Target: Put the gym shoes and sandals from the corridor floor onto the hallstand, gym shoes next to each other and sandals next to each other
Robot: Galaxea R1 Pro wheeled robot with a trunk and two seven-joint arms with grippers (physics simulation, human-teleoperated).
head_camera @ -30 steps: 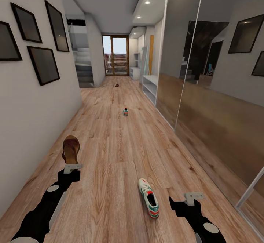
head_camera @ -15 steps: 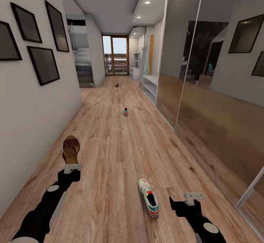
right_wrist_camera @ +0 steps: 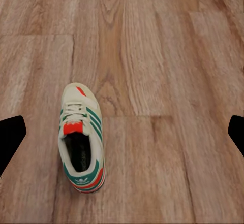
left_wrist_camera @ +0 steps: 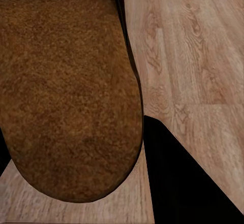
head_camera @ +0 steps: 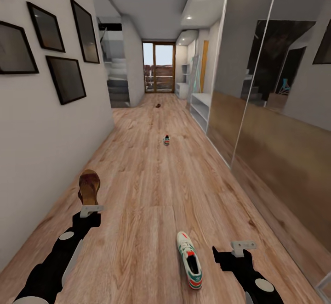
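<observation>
My left gripper (head_camera: 90, 210) is shut on one dark brown sandal (head_camera: 88, 186), holding it upright above the corridor floor (head_camera: 147, 194); its tan footbed (left_wrist_camera: 71, 92) fills much of the left wrist view. One gym shoe (head_camera: 189, 260) lies on the floor just left of my open right gripper (head_camera: 242, 246), and it lies between the spread fingertips (right_wrist_camera: 11, 138) in the right wrist view as the gym shoe (right_wrist_camera: 81, 138). The other gym shoe (head_camera: 166, 140) and the second sandal (head_camera: 157, 105) lie farther down the corridor. The hallstand (head_camera: 182, 90), white with wall shelves above, stands at the far right.
A plain low white rack (head_camera: 200, 106) stands against the right wall, ahead of mirrored wardrobe doors (head_camera: 276, 125). Framed pictures (head_camera: 66, 79) hang on the left wall. A glass door (head_camera: 158, 67) closes the far end, with stairs (head_camera: 117, 81) at the left.
The whole head view has shifted: the corridor sits farther right in the picture and the near gym shoe lower. Both arms keep the same pose, the sandal still held.
</observation>
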